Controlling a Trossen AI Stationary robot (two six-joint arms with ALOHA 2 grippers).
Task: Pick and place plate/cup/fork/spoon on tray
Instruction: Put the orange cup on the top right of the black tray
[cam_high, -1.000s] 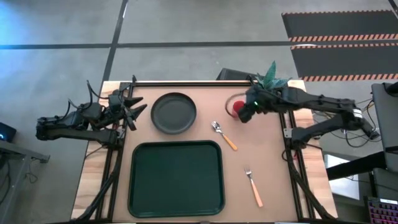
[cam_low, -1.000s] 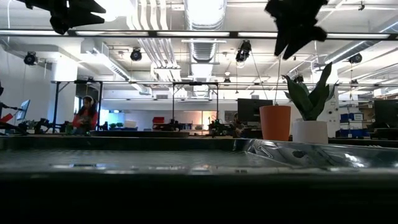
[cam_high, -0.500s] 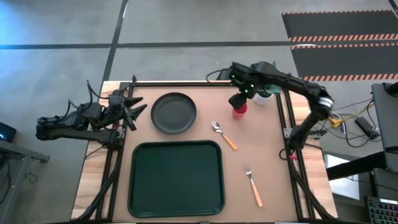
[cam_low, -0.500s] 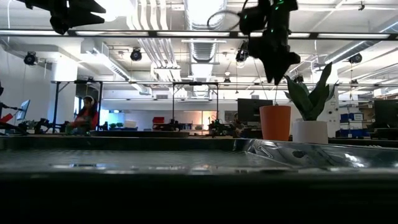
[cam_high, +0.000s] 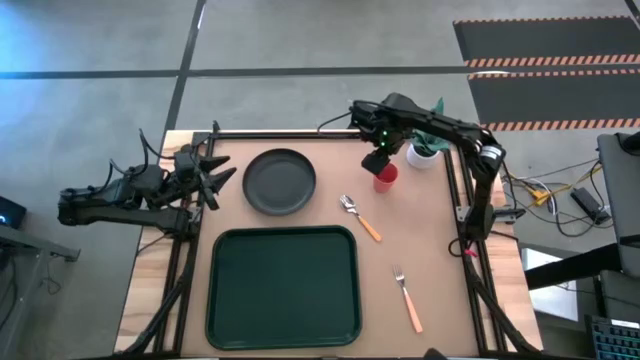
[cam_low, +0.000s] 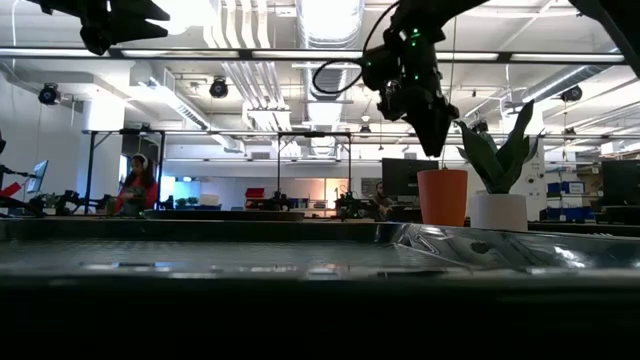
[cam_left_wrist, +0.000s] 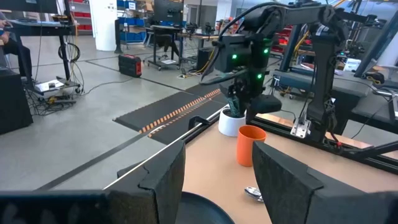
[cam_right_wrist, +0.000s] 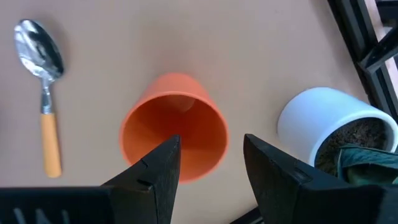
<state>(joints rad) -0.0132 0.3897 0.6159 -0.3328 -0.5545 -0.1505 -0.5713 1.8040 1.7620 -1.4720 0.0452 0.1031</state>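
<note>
While the left arm waits at the left edge of the frame, its left pincer (cam_high: 215, 177) sits with fingers spread apart, holding nothing, pointed toward the plate (cam_high: 280, 181) just to its right. That looks like a parked pose, close enough to take the plate later without crowding the other arm.

Below the plate, the tray (cam_high: 283, 287) fills the lower middle of the frame with nothing on it, so by my reckoning none of the four pieces has been moved yet. It lies central, within reach of both arms.

Right of the plate, the spoon (cam_high: 360, 217) rests flat on the table (cam_high: 430, 260), bowl toward the upper left, and the fork (cam_high: 407, 299) lies lower right of it, well apart, near the tray's right rim.

Farther right, in the upper middle of the frame, the right pincer (cam_high: 377, 160) hangs directly over the cup (cam_high: 385, 176). In the right wrist view its fingers (cam_right_wrist: 155, 168) stand apart, straddling the cup's near rim with the open mouth facing up between them, and nothing is gripped. I judge it is lined up to come down and take the cup by its wall.

Just beside the cup stands a white plant pot (cam_high: 422, 154), close enough that a sloppy descent might nudge it.
</note>
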